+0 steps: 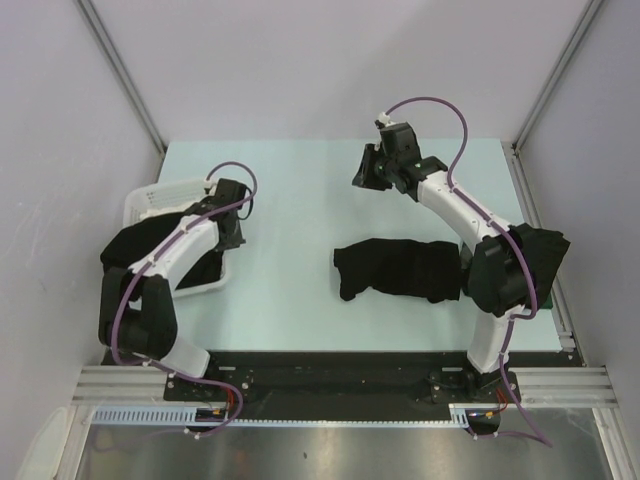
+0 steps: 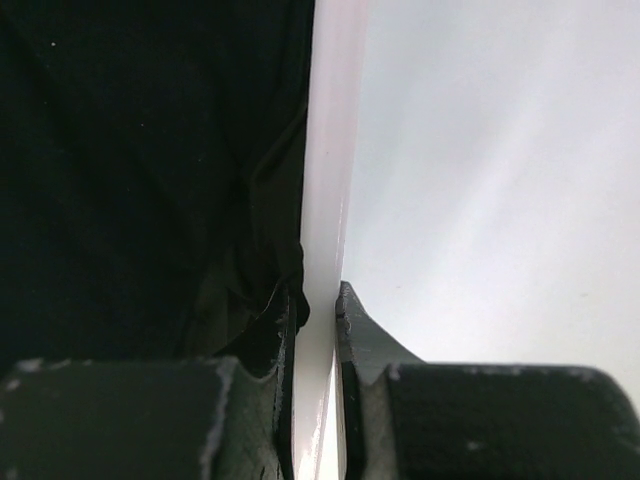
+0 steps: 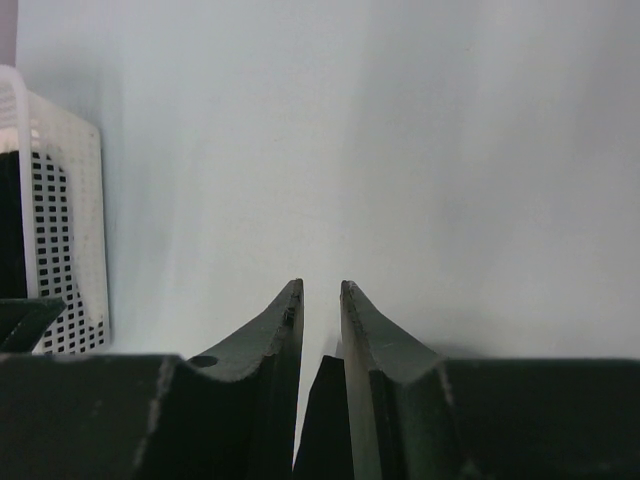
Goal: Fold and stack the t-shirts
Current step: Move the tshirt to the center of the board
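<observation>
**Item 1, white basket**: slotted plastic, at the left side of the bench. It holds black t-shirts, loose and crumpled against the inside of its wall.

**Item 2, left tool**: lowered over the basket's right wall. One finger is inside, against the cloth, and the other is outside. The wall stands between the fingers with no gap showing. Cannot tell whether they press on it.

**Item 3, folded t-shirt**: black, lying flat as a long band on the bench, right of centre and well apart from the basket.

**Item 4, right tool**: raised over the far part of the bench, beyond the folded t-shirt. Fingers slightly apart, with black cloth and bare bench showing in the gap.

**Item 5, dark cloth**: at the bench's right edge, partly behind the right arm. Its shape cannot be told.
</observation>
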Available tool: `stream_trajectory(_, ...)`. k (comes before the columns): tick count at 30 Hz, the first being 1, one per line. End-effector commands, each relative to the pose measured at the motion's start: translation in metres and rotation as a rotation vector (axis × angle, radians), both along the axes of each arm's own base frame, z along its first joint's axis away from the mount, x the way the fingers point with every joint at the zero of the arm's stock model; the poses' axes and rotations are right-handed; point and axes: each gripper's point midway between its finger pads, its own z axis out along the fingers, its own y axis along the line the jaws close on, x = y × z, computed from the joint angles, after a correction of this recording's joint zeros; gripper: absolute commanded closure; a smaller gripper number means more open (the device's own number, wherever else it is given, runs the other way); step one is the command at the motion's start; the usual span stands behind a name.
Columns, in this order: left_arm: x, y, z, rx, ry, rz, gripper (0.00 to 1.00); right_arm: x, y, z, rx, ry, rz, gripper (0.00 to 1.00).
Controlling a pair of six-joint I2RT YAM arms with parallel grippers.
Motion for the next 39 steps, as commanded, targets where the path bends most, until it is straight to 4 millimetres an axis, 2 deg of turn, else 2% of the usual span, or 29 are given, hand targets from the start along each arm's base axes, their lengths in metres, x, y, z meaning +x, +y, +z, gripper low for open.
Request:
stream_trajectory(1, -0.072, 0.034, -0.019, 0.080, 0.238, 0.103, 1.00, 0.009, 0.005, 0.035, 0.052, -0.081, 0.003, 0.73)
stream_trajectory(6, -0.091, 0.036, -0.024, 0.093, 0.315, 0.071, 1.00, 0.014, 0.009, 0.041, 0.069, -0.090, 0.008, 0.74)
stream_trajectory(10, -0.094, 0.036, -0.015, 0.087, 0.315, 0.072, 1.00, 0.017, 0.011, 0.040, 0.078, -0.090, 0.007, 0.73)
stream_trajectory(14, -0.101, 0.037, -0.020, 0.097, 0.360, 0.094, 1.00, 0.016, 0.012, 0.041, 0.085, -0.091, 0.010, 0.73)
stream_trajectory(21, -0.107, 0.052, -0.015, 0.191, 0.412, 0.190, 1.00, 0.017, 0.015, 0.039, 0.094, -0.086, 0.014, 0.73)
stream_trajectory(26, -0.098, 0.045, -0.014, 0.149, 0.390, 0.183, 0.83, 0.018, 0.013, 0.036, 0.094, -0.076, 0.012, 0.73)
stream_trajectory(28, -0.092, 0.039, -0.012, 0.112, 0.364, 0.171, 0.66, 0.018, 0.013, 0.035, 0.095, -0.075, 0.017, 0.73)
stream_trajectory(29, -0.086, 0.037, -0.009, 0.097, 0.342, 0.166, 0.63, 0.018, 0.013, 0.034, 0.096, -0.071, 0.019, 0.73)
stream_trajectory(31, -0.079, 0.032, -0.007, 0.073, 0.328, 0.150, 0.60, 0.017, 0.014, 0.033, 0.097, -0.066, 0.021, 0.73)
stream_trajectory(34, -0.064, 0.028, 0.002, 0.055, 0.283, 0.135, 0.49, 0.018, 0.014, 0.033, 0.099, -0.065, 0.027, 0.73)
stream_trajectory(37, -0.044, 0.022, 0.014, 0.031, 0.224, 0.120, 0.41, 0.017, 0.014, 0.034, 0.095, -0.064, 0.031, 0.72)
stream_trajectory(39, -0.028, 0.016, 0.025, 0.002, 0.176, 0.106, 0.40, 0.016, 0.013, 0.033, 0.085, -0.059, 0.036, 0.72)
